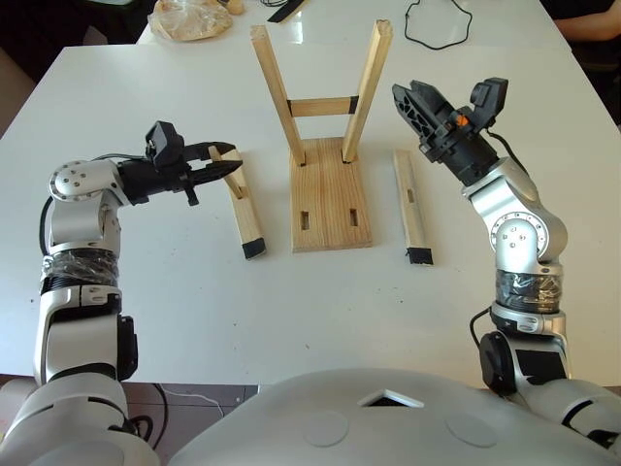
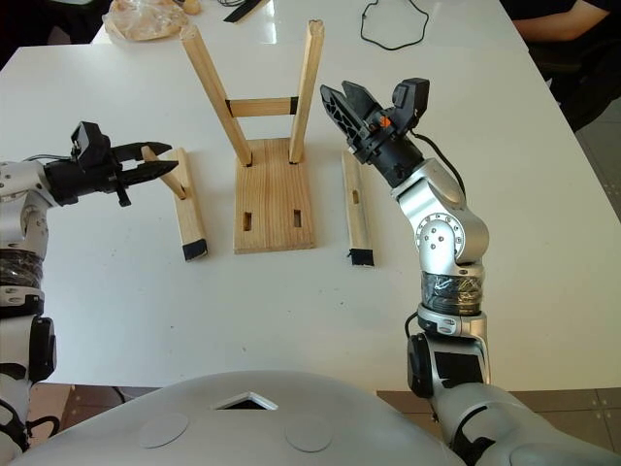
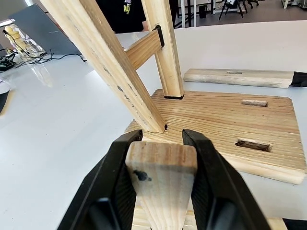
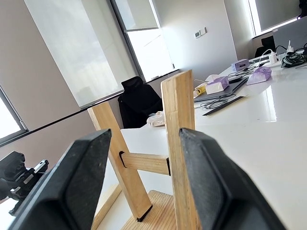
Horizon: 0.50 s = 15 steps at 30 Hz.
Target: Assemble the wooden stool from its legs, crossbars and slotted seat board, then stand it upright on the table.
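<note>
The slotted seat board (image 1: 330,199) lies flat mid-table. Two legs (image 1: 278,92) stand in its far slots, joined by a crossbar (image 1: 320,106). A loose leg (image 1: 245,209) lies left of the board, with a short crossbar (image 2: 163,170) sticking up from it. My left gripper (image 1: 227,163) is shut on that crossbar's end (image 3: 160,160), both fingers pressed against the wood. Another loose leg (image 1: 412,206) lies right of the board. My right gripper (image 1: 419,107) hangs open in the air just right of the standing right leg (image 4: 180,143), touching nothing.
A crumpled bag (image 1: 189,19) and a black cable (image 1: 437,34) lie at the table's far side. Two free slots (image 1: 330,217) show in the board's near half. Bare white tabletop (image 1: 291,301) stretches toward the near edge.
</note>
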Available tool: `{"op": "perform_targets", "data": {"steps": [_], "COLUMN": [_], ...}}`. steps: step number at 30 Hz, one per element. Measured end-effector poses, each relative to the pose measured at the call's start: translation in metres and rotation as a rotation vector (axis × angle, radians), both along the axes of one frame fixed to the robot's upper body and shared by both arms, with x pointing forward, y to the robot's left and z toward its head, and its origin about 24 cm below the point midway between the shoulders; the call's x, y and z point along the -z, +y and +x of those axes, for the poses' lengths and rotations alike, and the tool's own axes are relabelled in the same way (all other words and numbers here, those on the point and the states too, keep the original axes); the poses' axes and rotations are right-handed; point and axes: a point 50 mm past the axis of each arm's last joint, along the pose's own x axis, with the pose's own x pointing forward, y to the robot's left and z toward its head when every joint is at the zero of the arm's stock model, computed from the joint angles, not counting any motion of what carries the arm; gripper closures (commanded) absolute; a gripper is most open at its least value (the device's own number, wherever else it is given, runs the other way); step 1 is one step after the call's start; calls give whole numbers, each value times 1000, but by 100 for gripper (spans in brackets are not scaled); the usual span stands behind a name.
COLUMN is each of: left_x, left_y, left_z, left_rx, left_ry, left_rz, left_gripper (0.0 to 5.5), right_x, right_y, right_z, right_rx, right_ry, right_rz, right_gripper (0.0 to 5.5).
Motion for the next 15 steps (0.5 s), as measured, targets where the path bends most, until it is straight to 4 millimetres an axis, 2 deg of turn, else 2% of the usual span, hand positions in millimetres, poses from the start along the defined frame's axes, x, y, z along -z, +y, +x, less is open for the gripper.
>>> {"op": "perform_targets", "data": {"steps": [8,15], "left_x": [-5,4], "left_y": [-4,5], "left_z": [-4,0], "left_rx": [11,-30], "left_ry": [63,82], "left_rz": [-130,-108], "left_gripper": [417,418], "right_x": [2,2], "right_y": [0,4], "right_z": [0,-1], "right_rx": [-8,-12], "right_ry": [16,23], "right_rz": [-2,5], "right_gripper": [290,290]}}
